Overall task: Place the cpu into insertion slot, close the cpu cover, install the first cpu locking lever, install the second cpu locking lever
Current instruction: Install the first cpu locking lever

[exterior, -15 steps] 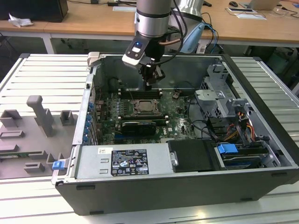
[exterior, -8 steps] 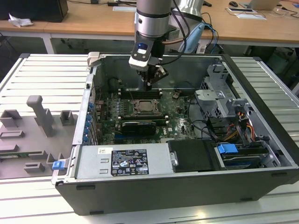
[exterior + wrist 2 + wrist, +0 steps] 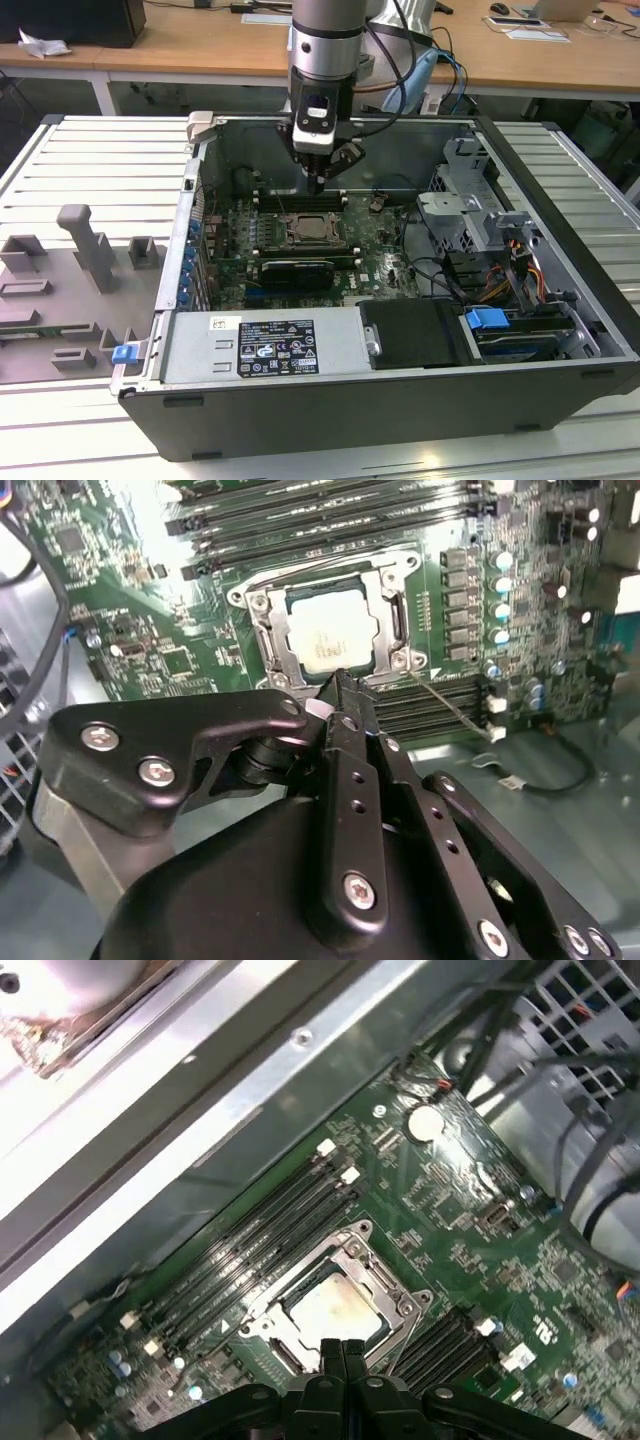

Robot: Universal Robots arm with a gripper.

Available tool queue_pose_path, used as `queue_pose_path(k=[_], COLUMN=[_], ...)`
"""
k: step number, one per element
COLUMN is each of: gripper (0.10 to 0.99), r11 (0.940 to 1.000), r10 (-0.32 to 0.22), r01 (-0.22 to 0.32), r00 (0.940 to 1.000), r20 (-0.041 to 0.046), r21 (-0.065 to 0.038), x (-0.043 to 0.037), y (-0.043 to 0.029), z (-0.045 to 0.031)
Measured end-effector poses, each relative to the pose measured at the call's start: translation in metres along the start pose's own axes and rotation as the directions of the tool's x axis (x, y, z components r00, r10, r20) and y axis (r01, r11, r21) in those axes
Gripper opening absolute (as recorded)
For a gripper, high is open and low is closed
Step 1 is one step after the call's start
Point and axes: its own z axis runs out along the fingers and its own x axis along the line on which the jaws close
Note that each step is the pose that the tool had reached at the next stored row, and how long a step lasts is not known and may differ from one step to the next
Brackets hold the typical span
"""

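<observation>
In the exterior view my claw (image 3: 316,183) hangs in the upper middle of the frame, inside the open computer case (image 3: 330,425), tip pointing down over the green board (image 3: 385,258). Just below the tip, near the frame's centre, sits the insertion slot (image 3: 296,216) with the cpu (image 3: 316,230) pale inside it

In the second wrist view my fingers (image 3: 345,740) are pressed together with nothing between them. Their tip stands at the near edge of the socket, and I cannot tell whether it touches. The cpu (image 3: 325,635) lies flat in the slot, and the cpu cover (image 3: 268,630) is folded down around it, the chip showing through its window. A thin metal lever (image 3: 450,702) slants away from one socket corner across the memory slots (image 3: 420,720)

In the first wrist view my closed, empty claw (image 3: 343,1348) points at the cover's (image 3: 365,1260) edge, with the cpu (image 3: 335,1310) seated just beyond the tip
</observation>
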Motion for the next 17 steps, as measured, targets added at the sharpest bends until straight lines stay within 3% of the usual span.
queue_pose_path(k=[3,6,8,10,13,15,16,17], gripper=[0.106,0.106,0.106,0.106,0.106,0.106,0.106,0.106], r11=[0.9988,0.9924,0.9810,0.9743,0.9582,0.9456,0.9352,0.9286], r10=[-0.050,-0.123,-0.194,-0.225,-0.286,-0.325,-0.354,-0.371], r01=[0.050,0.123,0.194,0.225,0.286,0.325,0.354,0.371], r00=[0.9988,0.9924,0.9810,0.9743,0.9582,0.9456,0.9352,0.9286], r20=[-0.0001,-0.0001,-0.0002,-0.0001,-0.0001,-0.0001,0.0000,0.0000], r21=[0.000,-0.001,-0.001,-0.001,-0.001,-0.001,-0.002,-0.002], x=[0.0000,0.0000,0.0000,0.0000,0.0000,0.0000,0.0000,0.0000], y=[0.0000,0.0000,0.0000,0.0000,0.0000,0.0000,0.0000,0.0000], z=[0.0000,0.0000,0.0000,0.0000,0.0000,0.0000,0.0000,0.0000])
